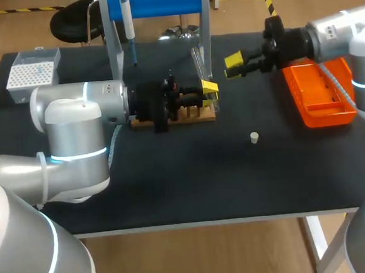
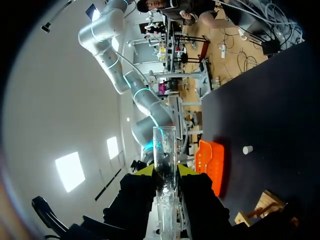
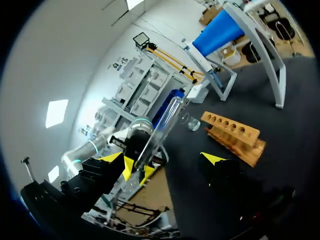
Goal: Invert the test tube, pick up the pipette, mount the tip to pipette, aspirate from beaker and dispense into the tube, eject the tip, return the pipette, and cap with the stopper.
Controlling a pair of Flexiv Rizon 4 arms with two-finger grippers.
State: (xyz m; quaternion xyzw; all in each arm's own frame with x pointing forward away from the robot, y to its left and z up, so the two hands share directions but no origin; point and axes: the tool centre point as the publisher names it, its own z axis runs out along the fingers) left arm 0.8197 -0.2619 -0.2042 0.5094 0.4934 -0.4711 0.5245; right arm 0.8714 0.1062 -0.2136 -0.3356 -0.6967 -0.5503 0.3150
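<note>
Our left gripper [image 2: 165,171] grips the test tube [image 2: 164,142] around its body, above the wooden rack [image 1: 200,116] mid-table. Our right gripper [image 1: 237,66] stands wide open just right of it. We judge the tube light, slick, fragile glass, best clamped gently mid-body.

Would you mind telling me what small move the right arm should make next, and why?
Probably ease the right gripper back, away from the test tube. The left gripper is shut on the test tube above the wooden rack, and the right one stands open beside it, not touching.
</note>
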